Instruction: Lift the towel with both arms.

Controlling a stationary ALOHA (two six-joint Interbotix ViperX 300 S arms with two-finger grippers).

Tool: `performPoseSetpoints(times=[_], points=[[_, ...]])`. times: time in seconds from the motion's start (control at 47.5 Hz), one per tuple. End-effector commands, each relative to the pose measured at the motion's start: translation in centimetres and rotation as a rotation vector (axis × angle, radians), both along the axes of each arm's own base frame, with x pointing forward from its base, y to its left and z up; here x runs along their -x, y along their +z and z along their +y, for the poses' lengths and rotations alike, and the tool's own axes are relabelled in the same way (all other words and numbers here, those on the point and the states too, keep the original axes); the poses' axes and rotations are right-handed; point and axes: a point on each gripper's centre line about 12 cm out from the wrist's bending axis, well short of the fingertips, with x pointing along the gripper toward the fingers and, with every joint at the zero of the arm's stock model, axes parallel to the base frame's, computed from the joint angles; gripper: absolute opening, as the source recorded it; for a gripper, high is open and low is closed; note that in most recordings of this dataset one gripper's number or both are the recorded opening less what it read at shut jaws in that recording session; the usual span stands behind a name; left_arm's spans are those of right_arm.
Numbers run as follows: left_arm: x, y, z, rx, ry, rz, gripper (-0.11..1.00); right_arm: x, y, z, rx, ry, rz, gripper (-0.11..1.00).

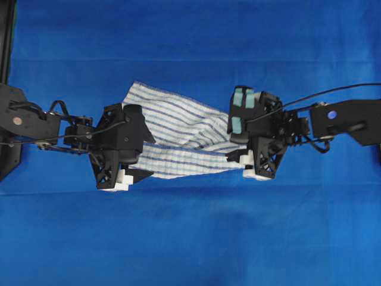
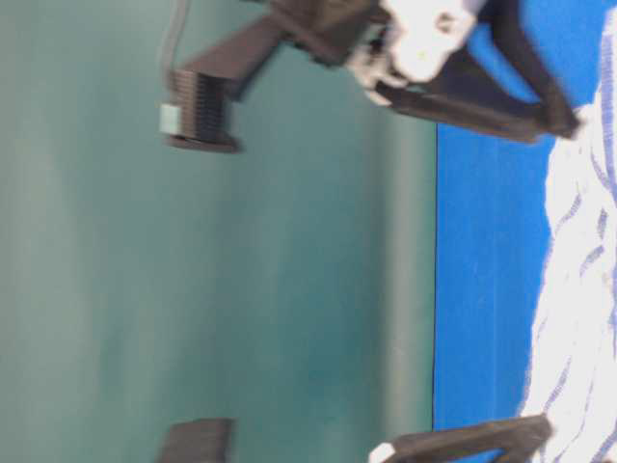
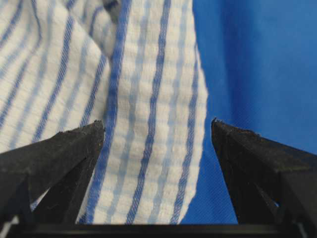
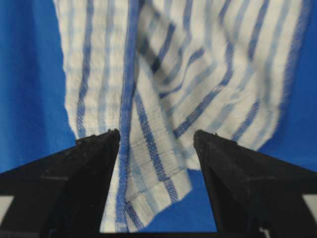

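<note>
The towel (image 1: 178, 134), white with thin blue stripes, lies rumpled on the blue table cover (image 1: 190, 238) between the two arms. My left gripper (image 1: 147, 156) is open at the towel's left end. In the left wrist view the gripper (image 3: 157, 126) has its jaws wide apart with a strip of towel (image 3: 148, 99) between them, one fingertip (image 3: 94, 130) over the cloth. My right gripper (image 1: 233, 144) is open at the towel's right end. In the right wrist view the gripper (image 4: 156, 134) straddles a folded corner of the towel (image 4: 153, 148).
The blue table cover (image 4: 29, 74) spreads on all sides of the towel. The table-level view is turned sideways: a green wall (image 2: 289, 289), the cover's edge (image 2: 482, 289), the towel (image 2: 578, 289) and black fingers (image 2: 482, 106) at top and bottom.
</note>
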Motion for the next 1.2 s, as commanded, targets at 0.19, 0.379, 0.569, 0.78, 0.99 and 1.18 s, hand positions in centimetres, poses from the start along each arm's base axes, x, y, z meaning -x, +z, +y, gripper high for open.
performPoseSetpoints(times=[0.19,0.379,0.569,0.78,0.99,1.18], points=[[0.0,-3.2,-0.1,-0.002,0.002,0.057,0.91,-0.9,-2.6,0.4,-0.034,-0.021,0.039,0.64],[0.0,-3.9,-0.1,-0.003,0.002,0.077,0.9,-1.3,-3.9,0.6,-0.04,-0.024,0.067,0.64],[-0.1,-4.0,-0.1,0.018,0.024,0.091,0.7,-1.9,-4.0,0.6,-0.031,-0.015,0.064,0.45],[0.2,-4.2,-0.1,0.021,0.03,0.131,0.11,-1.9,-4.0,0.3,-0.033,-0.024,0.064,0.13],[0.0,-3.6,-0.1,0.026,0.033,0.118,0.04,-2.3,-3.7,0.4,-0.04,-0.024,0.031,0.13],[-0.3,-1.6,-0.1,0.047,0.05,0.104,0.04,-2.3,-2.3,0.4,-0.044,-0.029,0.004,0.13]])
